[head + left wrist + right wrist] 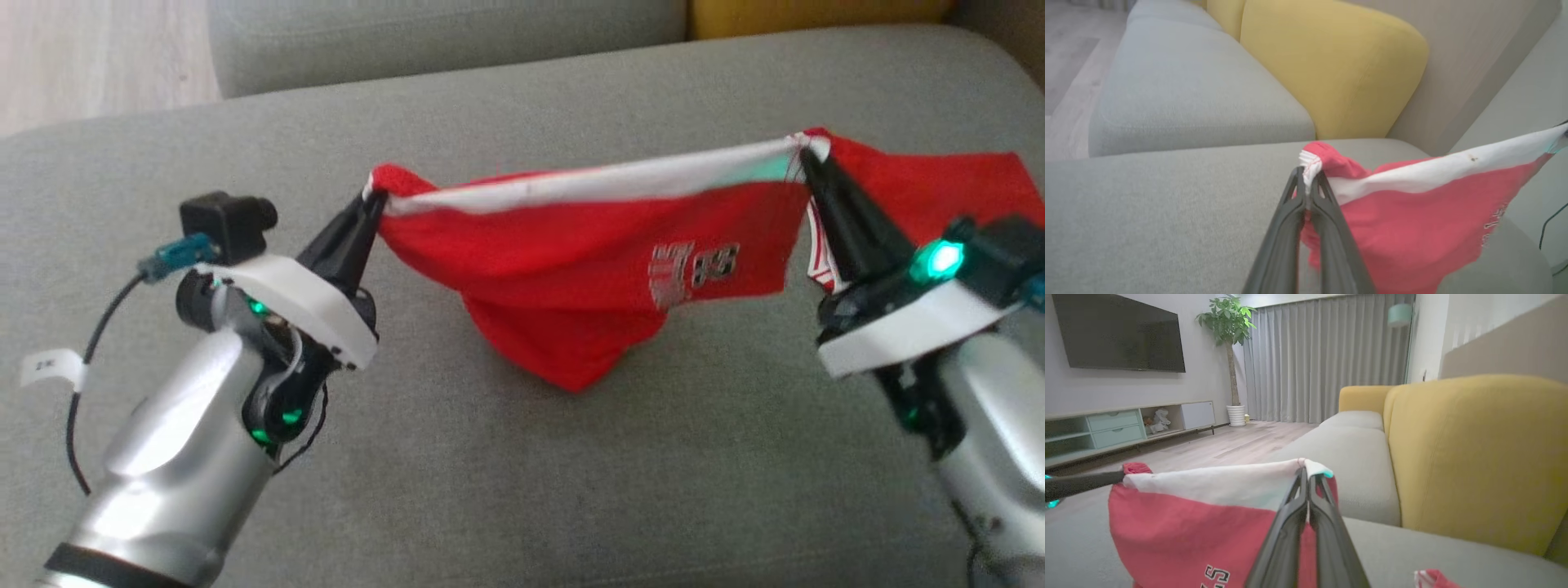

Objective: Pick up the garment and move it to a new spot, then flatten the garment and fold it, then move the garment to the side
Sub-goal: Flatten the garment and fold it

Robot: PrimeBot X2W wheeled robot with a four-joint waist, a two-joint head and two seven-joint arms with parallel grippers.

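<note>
Red garment (588, 245) hangs over grey sofa seat (490, 457), strung out by its white band (604, 184); left tool (374, 204) clenched on the band's 9 o'clock end, right tool (804, 155) clenched on its 3 o'clock end; belly sags toward 6 o'clock. Likely light, limp, quick to bunch; band hem looks the firmest hold; take both corners, stretch taut.

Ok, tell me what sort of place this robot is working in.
Most likely a home living room. The work surface is a grey sofa with yellow back cushions, and across the wooden floor a wall-mounted TV hangs above a low cabinet, with a potted plant beside floor-length curtains.
</note>
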